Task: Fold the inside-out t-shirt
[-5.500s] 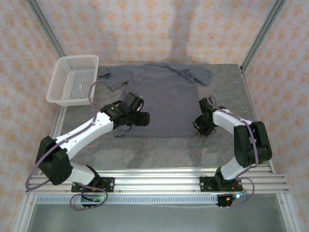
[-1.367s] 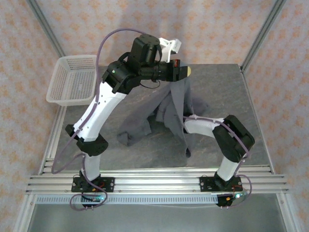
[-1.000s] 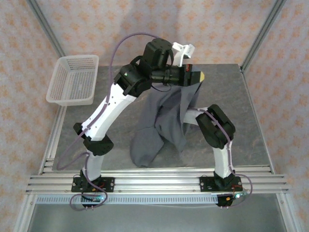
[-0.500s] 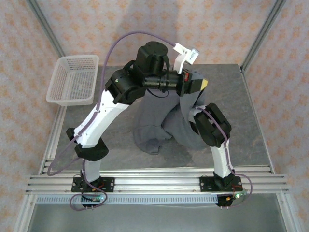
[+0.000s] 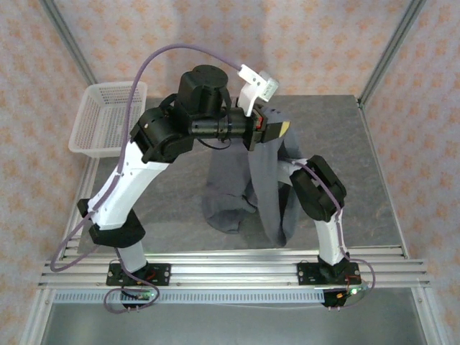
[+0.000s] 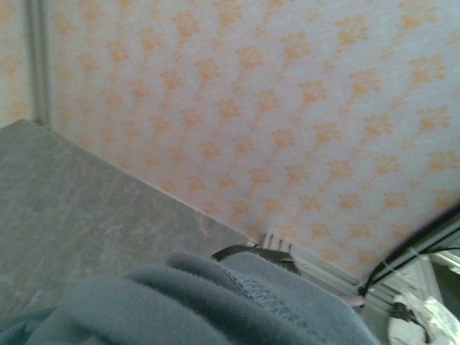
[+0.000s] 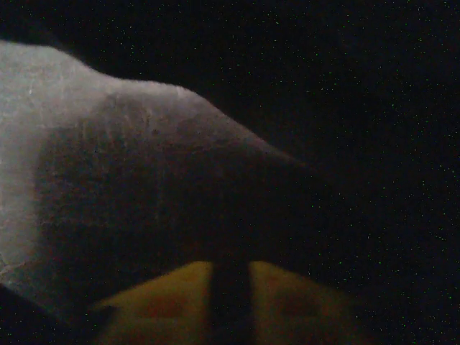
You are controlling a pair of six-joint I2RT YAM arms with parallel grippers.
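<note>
at the far left edge of the worktop [image 5: 359, 180] sits a white mesh basket [image 5: 108, 118], well apart from everything else. the left arm [image 5: 140, 169] rises from its base at the near rail and arches high over the middle, with a purple cable [image 5: 180, 47] looping above it. its wrist points to the right. the left hand [image 5: 277, 130] is clamped on a bunch of the inside-out t-shirt [image 5: 233, 180], held up above the worktop.

from that pinch the dark slate-grey cloth hangs down in long folds. one heap touches the worktop left of centre. a narrower strip falls toward the near rail, just beside the right arm [image 5: 316, 190].

in the left wrist view the inside-out t-shirt [image 6: 215, 302] bulges up from the bottom edge, with a stitched hem running across its top. the grey worktop [image 6: 72, 201] lies off to the left, and an orange-patterned wall [image 6: 251, 108] stands behind.

the right arm bends up from its base and reaches leftward, and the hanging cloth drapes over its forward end. the right wrist view is very dark. the right hand [image 7: 230, 295] shows at the bottom edge as two yellowish pads [image 7: 165, 302] with a thin dark slit between them. beyond them, on the left, is a dim grey surface [image 7: 43, 144], and i cannot tell whether it is worktop or cloth. i also cannot tell whether anything sits in that slit, so i cannot say if this hand is gripping or only nearly together.
</note>
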